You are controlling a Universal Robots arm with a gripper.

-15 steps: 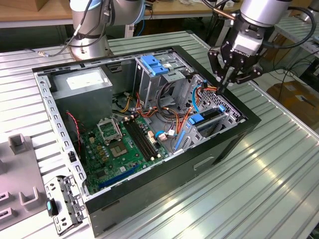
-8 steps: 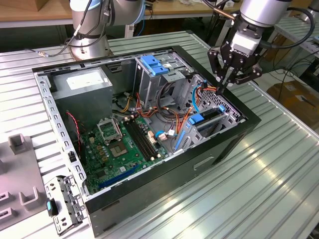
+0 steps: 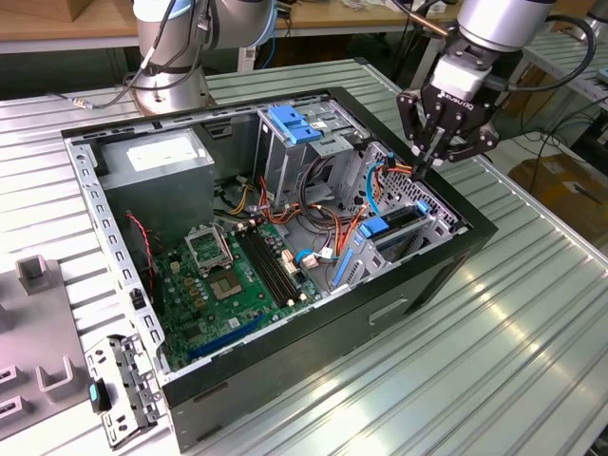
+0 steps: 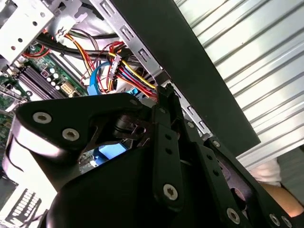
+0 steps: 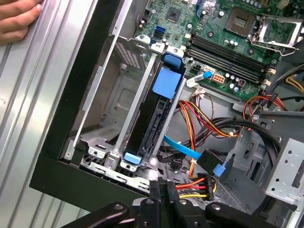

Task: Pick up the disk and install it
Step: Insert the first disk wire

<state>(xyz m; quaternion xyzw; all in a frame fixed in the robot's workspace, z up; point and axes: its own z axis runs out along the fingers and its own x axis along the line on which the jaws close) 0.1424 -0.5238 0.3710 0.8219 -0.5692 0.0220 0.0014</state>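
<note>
Disk (image 5: 159,111) sits on edge in the drive bay at the case's corner, blue rail tabs at both ends, between the bay's metal guide rails; in the exterior view it's the blue-capped slab (image 3: 397,231) near the case wall on the exterior view's right. Looks seated or near enough, so pick-up and insertion read as done. Can't confirm it's fully latched.

Tool (image 3: 429,160) hangs above the bay, over the case edge, fingertips nearly closed, apparently with something between them, not touching the disk. Tips sit just beside the multicoloured power connector (image 5: 199,185) and its cable bundle. That connector and the blue data cable (image 5: 183,148) lie loose next to the disk, apparently not plugged in, so cabling looks like what's left.

Motherboard (image 3: 233,275) is further in; grey power-supply box (image 3: 157,157) at the far corner. Case rests on the ribbed metal worktop (image 3: 532,313). A person's hand (image 5: 16,19) rests on the worktop outside the case.
</note>
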